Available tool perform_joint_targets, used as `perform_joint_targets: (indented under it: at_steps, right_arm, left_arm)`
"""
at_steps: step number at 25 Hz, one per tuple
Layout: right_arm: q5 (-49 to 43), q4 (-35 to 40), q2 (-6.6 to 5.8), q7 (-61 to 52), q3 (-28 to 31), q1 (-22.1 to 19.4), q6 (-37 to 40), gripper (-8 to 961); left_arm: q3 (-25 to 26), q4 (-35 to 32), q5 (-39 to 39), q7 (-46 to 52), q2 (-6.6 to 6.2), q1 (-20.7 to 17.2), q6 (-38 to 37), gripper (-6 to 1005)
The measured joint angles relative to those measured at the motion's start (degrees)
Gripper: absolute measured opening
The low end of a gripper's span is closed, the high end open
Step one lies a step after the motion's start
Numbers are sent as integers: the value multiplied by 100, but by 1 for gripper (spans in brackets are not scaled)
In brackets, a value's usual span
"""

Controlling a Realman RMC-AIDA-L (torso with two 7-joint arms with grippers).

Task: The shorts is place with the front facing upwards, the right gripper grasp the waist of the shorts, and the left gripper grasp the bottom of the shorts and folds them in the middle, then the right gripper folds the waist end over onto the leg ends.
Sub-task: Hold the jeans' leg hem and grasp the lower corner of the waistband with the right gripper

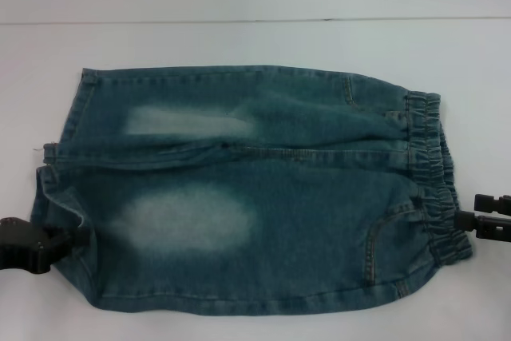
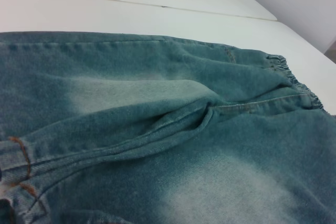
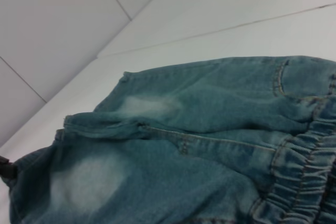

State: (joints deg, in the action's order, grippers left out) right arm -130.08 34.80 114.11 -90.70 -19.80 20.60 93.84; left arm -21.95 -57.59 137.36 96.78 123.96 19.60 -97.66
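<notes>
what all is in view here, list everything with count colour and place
shorts: one, blue-green denim with pale faded patches, spread flat on the table, middle of the head view
waist: one, ruched denim band, end toward the robot's right
leg ends: two, hemmed denim, end toward the robot's left
table: one, white, under everything
left gripper: one, black, at the hem of the nearer leg
right gripper: one, black, at the waist's near part

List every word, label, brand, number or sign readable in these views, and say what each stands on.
None: no readable text in any view.
The shorts show only stitching and pale faded patches, with no tag or brand mark.
The left gripper and right gripper show no legible label.
The table is plain white.
</notes>
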Motion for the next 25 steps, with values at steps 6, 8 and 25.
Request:
perform_joint_targets:
  at_steps: [6, 8, 25]
  right_arm:
    - [-26, 0, 27, -110, -150, 35, -206, 927]
    - [-46, 0, 51, -140, -225, 49, -312, 927]
    - [-74, -140, 102, -226, -453, 171, -319, 921]
  left_arm:
    - [-12, -2, 0, -2, -3, 24, -9, 13]
    - [-13, 3, 0, -2, -4, 42, -10, 13]
    - [-65, 27, 1, -2, -4, 70, -14, 13]
